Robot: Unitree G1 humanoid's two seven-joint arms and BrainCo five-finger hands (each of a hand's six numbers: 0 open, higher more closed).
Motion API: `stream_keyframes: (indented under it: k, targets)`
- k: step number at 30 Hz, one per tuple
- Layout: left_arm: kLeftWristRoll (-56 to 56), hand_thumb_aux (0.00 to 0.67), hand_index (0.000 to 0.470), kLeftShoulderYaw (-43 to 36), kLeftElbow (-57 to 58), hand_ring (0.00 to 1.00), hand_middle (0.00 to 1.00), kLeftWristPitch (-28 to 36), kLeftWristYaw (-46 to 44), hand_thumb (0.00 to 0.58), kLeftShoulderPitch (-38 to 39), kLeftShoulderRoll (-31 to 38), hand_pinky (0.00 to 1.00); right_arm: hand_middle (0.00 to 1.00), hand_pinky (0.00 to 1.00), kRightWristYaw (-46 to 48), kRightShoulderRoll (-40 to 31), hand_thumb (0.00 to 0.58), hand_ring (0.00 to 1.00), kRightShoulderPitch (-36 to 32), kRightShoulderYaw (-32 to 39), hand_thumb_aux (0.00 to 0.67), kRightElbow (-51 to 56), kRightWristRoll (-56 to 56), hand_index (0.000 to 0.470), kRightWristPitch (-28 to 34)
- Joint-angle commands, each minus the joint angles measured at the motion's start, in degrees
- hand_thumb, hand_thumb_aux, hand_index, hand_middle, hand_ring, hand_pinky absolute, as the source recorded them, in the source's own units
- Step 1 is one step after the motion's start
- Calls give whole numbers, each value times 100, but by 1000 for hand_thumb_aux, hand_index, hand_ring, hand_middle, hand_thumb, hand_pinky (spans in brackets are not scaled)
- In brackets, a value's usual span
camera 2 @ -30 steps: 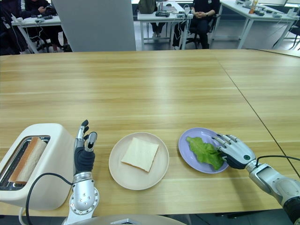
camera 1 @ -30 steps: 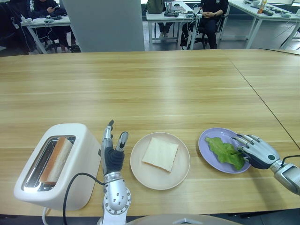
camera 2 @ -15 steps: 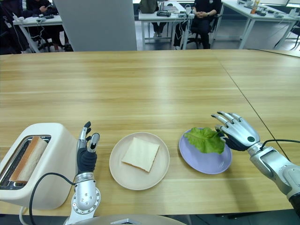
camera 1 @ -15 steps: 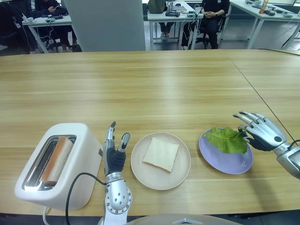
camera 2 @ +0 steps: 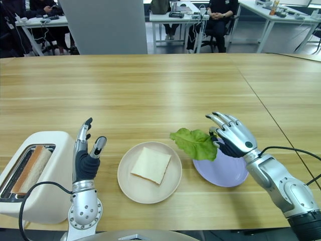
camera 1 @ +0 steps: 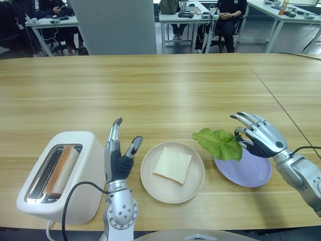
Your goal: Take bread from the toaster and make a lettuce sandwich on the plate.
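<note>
A cream toaster (camera 1: 62, 175) at the front left holds one bread slice (camera 1: 61, 169) in its slot. Another bread slice (camera 1: 172, 164) lies on the beige plate (camera 1: 150, 178) at the front centre. My right hand (camera 1: 261, 138) is shut on a green lettuce leaf (camera 1: 219, 143), holding it in the air between the beige plate and the purple plate (camera 1: 251, 173). My left hand (camera 1: 117, 158) stands upright and open between the toaster and the beige plate, holding nothing.
My left arm's black cable (camera 1: 72, 203) loops over the table's front edge beside it. The wooden table (camera 1: 160, 95) stretches far back. A seam (camera 1: 273, 98) runs diagonally at the right.
My right hand has lifted the lettuce leaf off the purple plate and carried it left towards the beige plate. My left hand has risen a little and spread its fingers.
</note>
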Motion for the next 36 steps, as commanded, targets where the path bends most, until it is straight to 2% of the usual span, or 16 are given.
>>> stream_keyframes:
  k: [1,7,13,21,25,36]
  targets:
    - [274,0,0,50,-158,110,110,157,-186,0,31,-1,110,94,94,455,490,580,94,-63,240,670,-399,177,460,115]
    - [963,0,0,603,-992,114,114,339,-745,0,66,261,114,90,90,735,1308,580,90,-27,719,670,-419,-13,460,222]
    - [1201,0,0,1964,-1652,106,106,386,-1225,0,213,677,106,90,90,800,1838,580,90,-79,1047,670,-229,-154,460,339]
    - [1050,0,0,3281,-1653,106,106,283,-1635,0,470,958,106,86,86,738,2341,580,86,-153,1445,670,2,-329,460,430]
    - [995,0,0,3553,-1602,102,102,97,-1701,0,625,980,102,90,90,642,2576,580,90,-229,1628,670,249,-393,460,455]
    - [776,0,0,3649,-1418,102,102,-270,-1761,0,801,799,102,90,90,231,3041,580,90,-760,1869,670,1189,-465,460,583]
